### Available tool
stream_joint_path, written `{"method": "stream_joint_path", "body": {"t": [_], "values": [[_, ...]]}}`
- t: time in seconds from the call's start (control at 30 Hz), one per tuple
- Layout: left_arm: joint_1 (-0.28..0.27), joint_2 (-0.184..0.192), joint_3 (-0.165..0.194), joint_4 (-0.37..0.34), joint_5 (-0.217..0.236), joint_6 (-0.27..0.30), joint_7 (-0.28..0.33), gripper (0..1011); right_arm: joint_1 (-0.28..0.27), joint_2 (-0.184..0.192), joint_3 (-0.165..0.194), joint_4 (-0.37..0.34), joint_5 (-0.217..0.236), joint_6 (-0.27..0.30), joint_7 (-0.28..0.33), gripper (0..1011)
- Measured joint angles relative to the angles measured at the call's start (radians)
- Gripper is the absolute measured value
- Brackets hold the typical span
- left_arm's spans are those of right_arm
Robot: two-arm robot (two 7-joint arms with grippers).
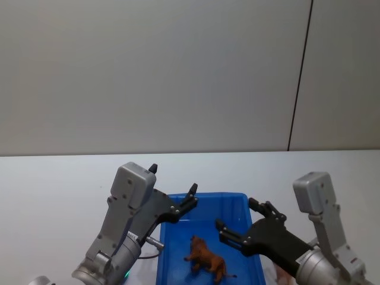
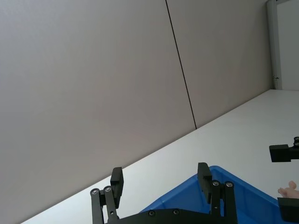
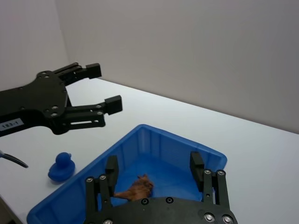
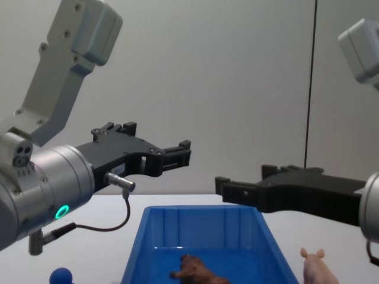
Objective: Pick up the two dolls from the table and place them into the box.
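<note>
The brown doll point(image 1: 208, 262) lies inside the blue box point(image 1: 205, 197), also seen in the right wrist view point(image 3: 137, 187) and the chest view point(image 4: 198, 271). The pale pink doll point(image 4: 317, 267) stands on the white table point(image 1: 53, 190) just right of the box, and shows in the left wrist view point(image 2: 287, 189). My left gripper point(image 1: 173, 179) hovers open and empty above the box's far left corner. My right gripper point(image 1: 237, 215) hovers open and empty above the box's right wall, pointing toward the left gripper.
A small blue toy point(image 3: 61, 167) sits on the table left of the box, low in the chest view point(image 4: 61, 276). A plain grey wall point(image 1: 178, 71) stands behind the table.
</note>
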Motion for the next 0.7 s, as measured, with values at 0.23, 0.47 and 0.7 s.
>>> {"method": "stream_joint_path", "body": {"t": [0.23, 0.47, 0.7], "values": [[0.000, 0.000, 0.000, 0.000, 0.000, 0.000, 0.000, 1002, -0.024, 0.017, 0.007, -0.030, -0.009, 0.022, -0.062, 1001], [0.000, 0.000, 0.000, 0.000, 0.000, 0.000, 0.000, 1002, -0.059, 0.042, 0.021, -0.071, -0.015, 0.047, -0.135, 1001], [0.000, 0.000, 0.000, 0.000, 0.000, 0.000, 0.000, 1002, -0.106, 0.076, 0.040, -0.112, -0.016, 0.075, -0.217, 1001]]}}
